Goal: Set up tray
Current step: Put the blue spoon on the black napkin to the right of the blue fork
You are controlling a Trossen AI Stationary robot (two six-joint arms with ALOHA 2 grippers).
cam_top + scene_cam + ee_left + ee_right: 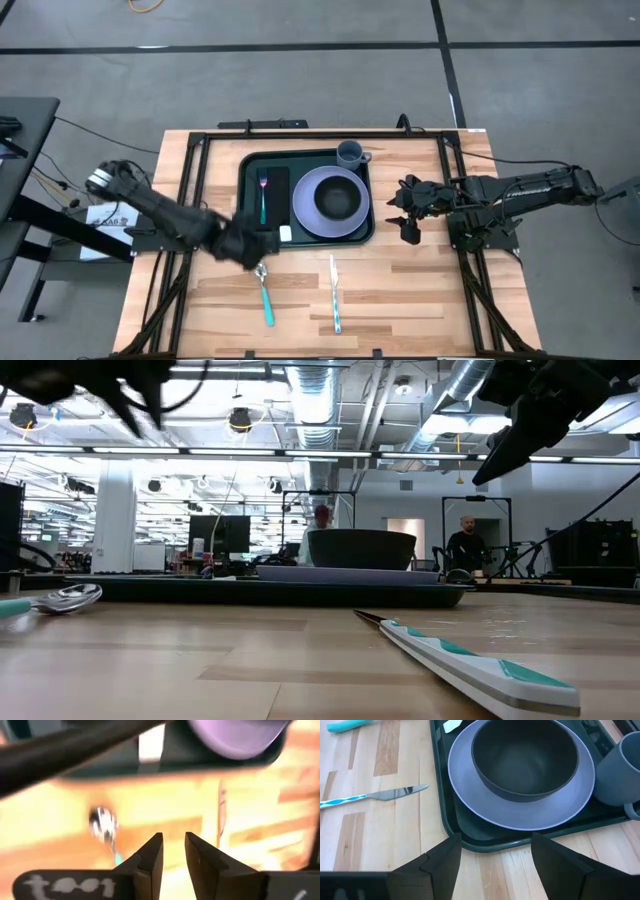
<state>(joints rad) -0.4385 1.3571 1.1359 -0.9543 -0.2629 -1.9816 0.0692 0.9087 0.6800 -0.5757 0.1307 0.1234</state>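
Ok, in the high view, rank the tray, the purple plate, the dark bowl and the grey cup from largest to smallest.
1. tray, which holds the other three
2. purple plate
3. dark bowl, sitting on the plate
4. grey cup, at the tray's far corner

All sit at about the same distance from the camera, so the order holds.

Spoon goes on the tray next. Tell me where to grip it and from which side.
Grip the spoon on its teal handle, mid-length, coming straight down with the jaws across the handle. It lies flat on the table, bowl end toward the tray. The left gripper hovers by the bowl end, fingers narrowly apart.
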